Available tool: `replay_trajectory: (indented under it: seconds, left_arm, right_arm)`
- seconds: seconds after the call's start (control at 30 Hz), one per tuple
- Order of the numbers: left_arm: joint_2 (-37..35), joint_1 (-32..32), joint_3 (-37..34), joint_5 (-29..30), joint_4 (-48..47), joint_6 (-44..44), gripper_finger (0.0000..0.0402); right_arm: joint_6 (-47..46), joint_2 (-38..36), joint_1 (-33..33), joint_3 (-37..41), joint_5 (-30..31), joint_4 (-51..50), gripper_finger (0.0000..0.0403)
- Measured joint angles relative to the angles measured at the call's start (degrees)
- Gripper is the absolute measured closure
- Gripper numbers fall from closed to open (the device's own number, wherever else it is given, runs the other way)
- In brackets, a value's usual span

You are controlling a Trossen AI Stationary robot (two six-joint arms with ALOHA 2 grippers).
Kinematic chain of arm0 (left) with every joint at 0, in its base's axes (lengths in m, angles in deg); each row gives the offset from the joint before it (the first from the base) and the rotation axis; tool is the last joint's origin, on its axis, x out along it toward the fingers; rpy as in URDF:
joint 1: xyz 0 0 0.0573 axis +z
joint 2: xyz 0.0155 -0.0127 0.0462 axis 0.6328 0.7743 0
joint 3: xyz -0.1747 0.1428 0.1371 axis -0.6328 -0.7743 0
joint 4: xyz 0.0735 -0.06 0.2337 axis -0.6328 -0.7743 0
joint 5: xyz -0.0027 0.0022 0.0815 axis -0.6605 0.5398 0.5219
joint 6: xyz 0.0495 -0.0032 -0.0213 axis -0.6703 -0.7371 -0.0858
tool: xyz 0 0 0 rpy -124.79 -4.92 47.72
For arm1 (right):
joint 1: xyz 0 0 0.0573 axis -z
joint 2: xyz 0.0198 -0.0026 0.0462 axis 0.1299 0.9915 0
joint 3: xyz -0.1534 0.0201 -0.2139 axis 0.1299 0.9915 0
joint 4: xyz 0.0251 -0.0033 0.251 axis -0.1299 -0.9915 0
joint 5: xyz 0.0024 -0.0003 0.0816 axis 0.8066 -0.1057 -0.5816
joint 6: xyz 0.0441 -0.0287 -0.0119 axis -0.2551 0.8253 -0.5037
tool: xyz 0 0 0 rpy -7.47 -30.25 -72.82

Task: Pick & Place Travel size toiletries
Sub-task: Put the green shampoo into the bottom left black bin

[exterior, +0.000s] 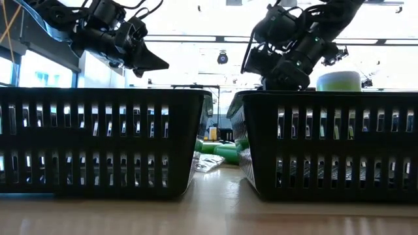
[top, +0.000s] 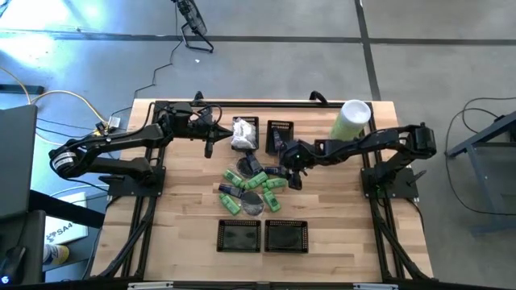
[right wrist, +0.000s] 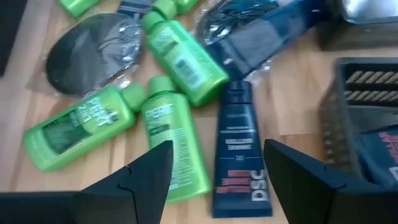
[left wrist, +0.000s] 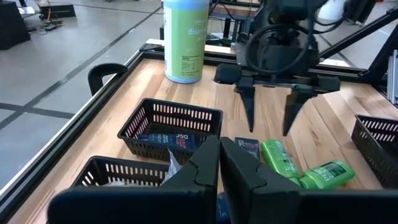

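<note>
Worktop: pale wooden table (top: 185,217) on a grey concrete floor, black frame along its edges.
High view, toiletries: green bottles (top: 242,179), dark pieces and a grey disc (top: 252,202) heaped at the worktop's middle; white packets (top: 243,133) fill one far basket (top: 245,122).
High view, baskets: a second far basket (top: 280,129) beside the first; two more baskets (top: 263,235) at the near edge.
High view, arms: left gripper (top: 211,138) near the far edge, just beside the packet basket; right gripper (top: 292,171) over the heap's right side.
High view, cylinder: pale-green cylinder (top: 349,119) at the far right corner.
Low view: two near baskets (exterior: 98,140) fill the front; green bottles (exterior: 219,150) show in the gap between them.
Left wrist view: left gripper (left wrist: 220,163) jaws pressed together, holding nothing.
Right wrist view: right gripper (right wrist: 217,165) jaws wide, empty, above a dark blue tube (right wrist: 239,146) lying beside green bottles (right wrist: 168,127).
</note>
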Motion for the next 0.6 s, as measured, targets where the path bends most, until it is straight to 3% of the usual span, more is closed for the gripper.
replay_trajectory:
  seconds: [0.6]
  left_arm:
    - [0.0, 0.0, 0.0, 0.0, -1.1, -0.1, 0.039]
  right_arm:
    - [-0.7, 0.0, -4.8, 0.0, 4.7, -0.4, 0.016]
